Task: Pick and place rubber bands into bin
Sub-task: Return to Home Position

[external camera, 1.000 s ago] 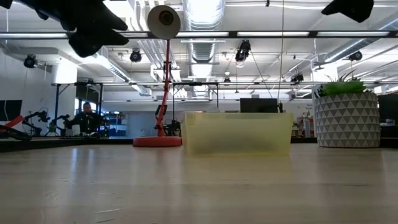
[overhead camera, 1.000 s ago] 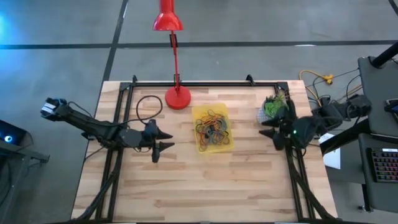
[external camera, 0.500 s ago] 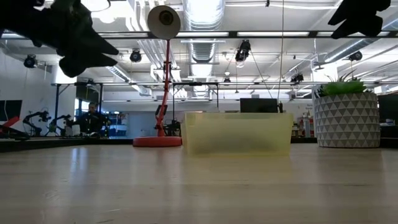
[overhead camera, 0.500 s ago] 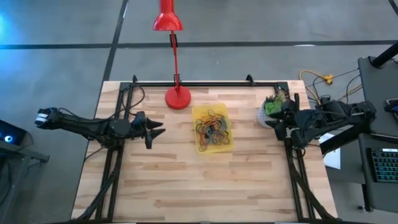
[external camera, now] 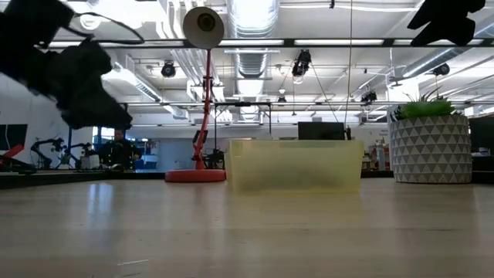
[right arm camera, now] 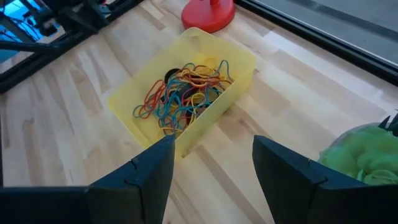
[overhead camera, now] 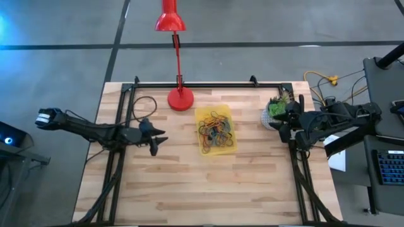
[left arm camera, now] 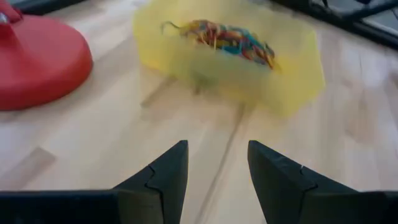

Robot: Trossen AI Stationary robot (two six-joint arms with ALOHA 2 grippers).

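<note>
The left wrist view blurs the bin (left arm camera: 249, 78) and its rubber bands (left arm camera: 230, 40), and cuts off the red lamp base (left arm camera: 37, 62) beside the bin.

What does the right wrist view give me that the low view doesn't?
Right wrist only: the rubber bands piled inside the bin, none on the wood in view, past its open jaws. Low view only: the lamp head, the pot, a person in the room behind. Both: bin, lamp base, plant.
</note>
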